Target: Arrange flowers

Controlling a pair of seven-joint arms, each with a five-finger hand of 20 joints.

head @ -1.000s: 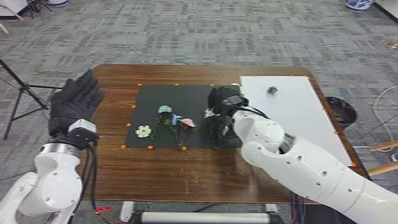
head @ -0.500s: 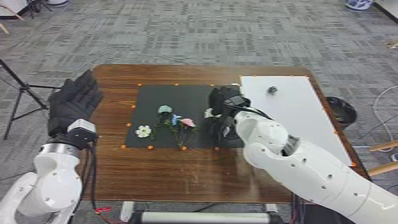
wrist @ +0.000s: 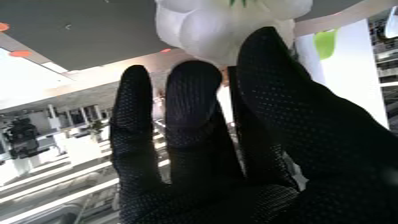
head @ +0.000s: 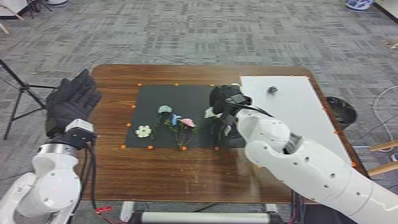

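The right robot hand [head: 222, 100]—fingers straight and apart—is at a white flower [wrist: 202, 31] over the black mat [head: 187, 95].

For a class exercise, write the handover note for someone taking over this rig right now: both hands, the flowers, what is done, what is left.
Left hand: open, waiting at the table's left side.
Right hand: fingers straight, at a white flower; whether it grips is unclear.
Flowers: a pale teal one, a blue one, a pink one and, farther left, another white flower are on the black mat.
Done: those four are down, the coloured three close together.
Left: probably settle the white flower at the right hand; the intended layout isn't shown.
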